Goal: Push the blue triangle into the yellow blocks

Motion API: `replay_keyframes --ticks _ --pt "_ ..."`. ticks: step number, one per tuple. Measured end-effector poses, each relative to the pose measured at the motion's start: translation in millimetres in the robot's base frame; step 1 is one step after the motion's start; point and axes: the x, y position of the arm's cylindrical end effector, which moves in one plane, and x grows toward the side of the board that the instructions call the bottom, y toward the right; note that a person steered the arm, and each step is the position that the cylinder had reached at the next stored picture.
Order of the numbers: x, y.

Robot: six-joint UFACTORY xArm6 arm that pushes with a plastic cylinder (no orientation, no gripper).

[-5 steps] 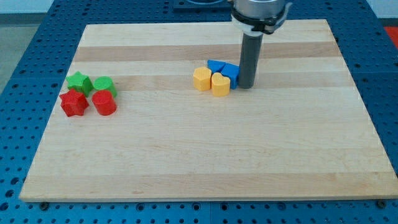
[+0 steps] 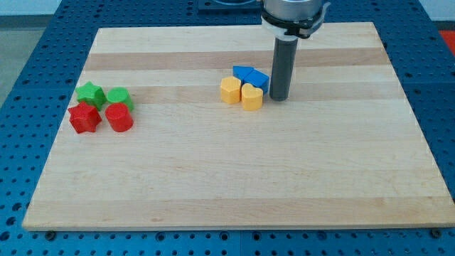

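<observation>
Two yellow blocks sit near the board's middle: a yellow hexagon-like block [image 2: 229, 90] and a yellow heart-shaped block [image 2: 252, 96] to its right. Two blue blocks lie just behind them: a blue cube [image 2: 259, 79] touching the yellow heart's top right, and a blue triangle [image 2: 243, 73] to its left; their shapes partly merge. My tip [image 2: 279, 97] rests on the board just right of the blue cube and the yellow heart, close against them.
At the view's left stand a green star-like block [image 2: 90, 93], a green rounded block [image 2: 119, 97], a red star-like block [image 2: 84, 118] and a red cylinder [image 2: 119, 118]. The wooden board [image 2: 227, 178] lies on a blue perforated table.
The blue blocks have slid slightly to the view's left, nearer over the yellow blocks. My tip has moved a little left with them.
</observation>
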Motion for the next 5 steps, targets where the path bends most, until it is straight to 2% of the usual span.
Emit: replay_keyframes --ticks 3,5 --pt "-39 17" --pt "-76 -4"
